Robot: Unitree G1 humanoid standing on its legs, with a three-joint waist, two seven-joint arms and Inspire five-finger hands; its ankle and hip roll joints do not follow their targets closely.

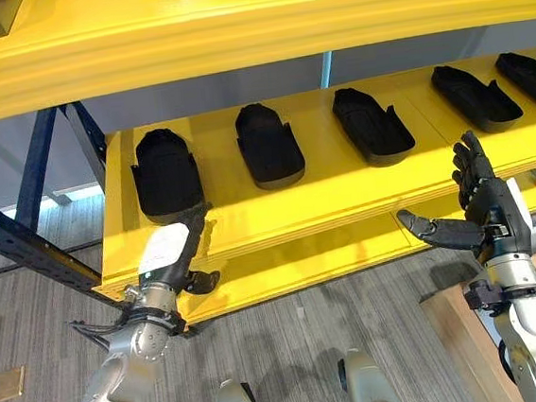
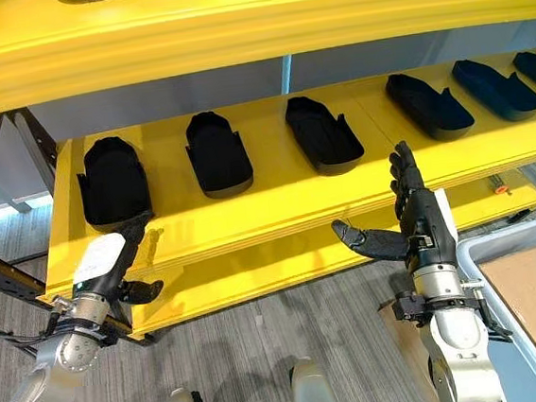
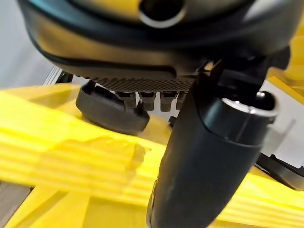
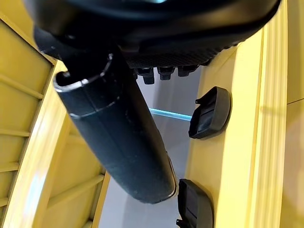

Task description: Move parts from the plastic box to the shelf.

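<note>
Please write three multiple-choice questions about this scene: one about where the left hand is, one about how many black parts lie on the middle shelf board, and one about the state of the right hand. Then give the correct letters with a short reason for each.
1. Where is the left hand?
A. at the front edge of the yellow shelf, by the leftmost black part
B. inside the grey plastic box
C. on the top board

2. How many black parts lie in the row on the middle board, in the left eye view?
A. two
B. five
C. eight

3. What is the state of the right hand?
A. curled round a part
B. open, holding nothing
C. pressed flat on the cardboard

Answers:
1. A, its fingers reach that part's near end.
2. B, five lie side by side.
3. B, its fingers are straight, thumb spread, in front of the shelf.
</note>
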